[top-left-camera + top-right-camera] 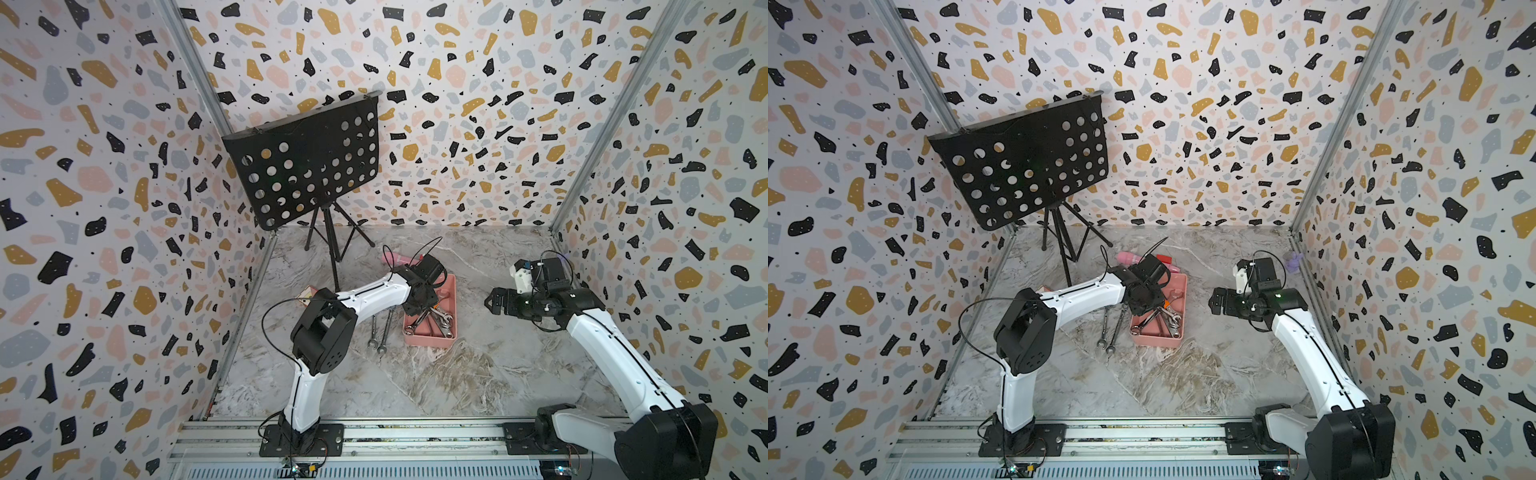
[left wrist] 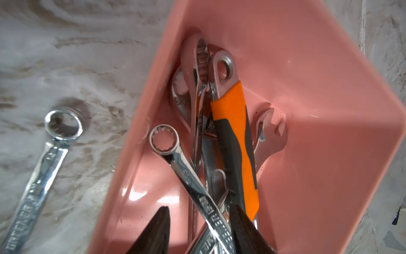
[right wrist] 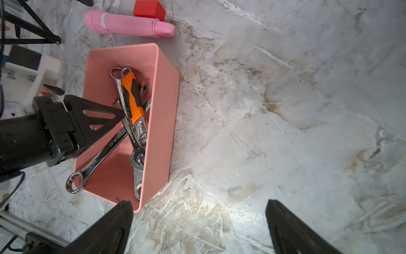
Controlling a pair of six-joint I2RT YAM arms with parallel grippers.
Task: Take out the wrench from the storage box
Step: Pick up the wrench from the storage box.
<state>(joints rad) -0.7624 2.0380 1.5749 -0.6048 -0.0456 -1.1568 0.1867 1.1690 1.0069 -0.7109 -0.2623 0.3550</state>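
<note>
1. The storage box [image 1: 430,340] sits mid-table. The left gripper [image 2: 198,211] reaches into it, its jaws apart astride a silver ring-ended wrench [image 2: 175,158] and seemingly not yet clamped.
2. An orange-handled wrench [image 2: 232,136] and other spanners cross that wrench, crowding the grip.
3. 2 loose wrenches [image 1: 385,330] lie at the box's 9 o'clock, and a pink stick [image 3: 127,23] lies near 12.
4. The right gripper [image 3: 197,228] hovers at 3 o'clock, its jaws wide and empty.

Bright even light, warped edges, perhaps slight wrist-view blur
</note>
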